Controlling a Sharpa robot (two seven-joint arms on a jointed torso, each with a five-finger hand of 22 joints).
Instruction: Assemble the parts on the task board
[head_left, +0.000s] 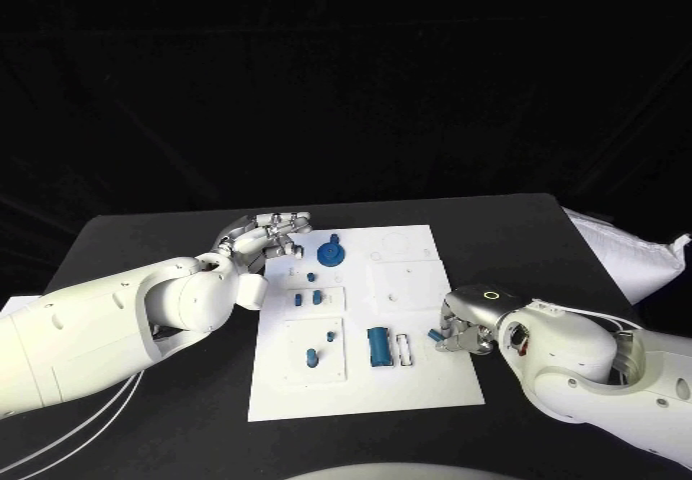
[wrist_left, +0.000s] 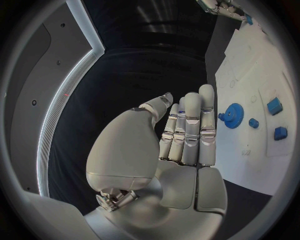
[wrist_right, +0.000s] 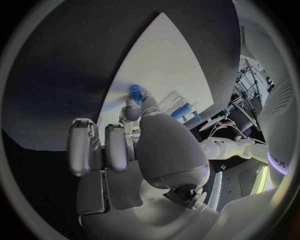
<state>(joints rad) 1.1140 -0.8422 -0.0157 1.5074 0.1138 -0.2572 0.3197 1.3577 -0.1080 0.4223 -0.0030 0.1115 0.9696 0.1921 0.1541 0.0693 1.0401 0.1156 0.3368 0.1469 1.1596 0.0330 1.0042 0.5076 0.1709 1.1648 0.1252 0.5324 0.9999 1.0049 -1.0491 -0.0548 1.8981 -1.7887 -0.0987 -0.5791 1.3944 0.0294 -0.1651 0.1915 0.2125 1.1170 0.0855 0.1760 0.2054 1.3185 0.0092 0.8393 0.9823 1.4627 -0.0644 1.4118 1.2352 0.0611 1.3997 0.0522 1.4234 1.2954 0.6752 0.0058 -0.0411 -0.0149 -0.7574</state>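
The right hand (head_left: 459, 332) is pinching a small blue part (wrist_right: 135, 89) at the task board's (head_left: 418, 390) right edge. The left hand (head_left: 268, 236) is hovering released, fingers straight, beside the blue gear (head_left: 330, 255).

— How's the left robot hand (wrist_left: 181, 135)?
— Flat, fingers straight and together, holding nothing.
— And the right robot hand (head_left: 464, 332)?
— Curled (thumb meeting a fingertip), pinching a small blue part (wrist_right: 135, 90).

A robotics lab: black table (head_left: 173, 240), white task board (head_left: 411, 385), dark backdrop.
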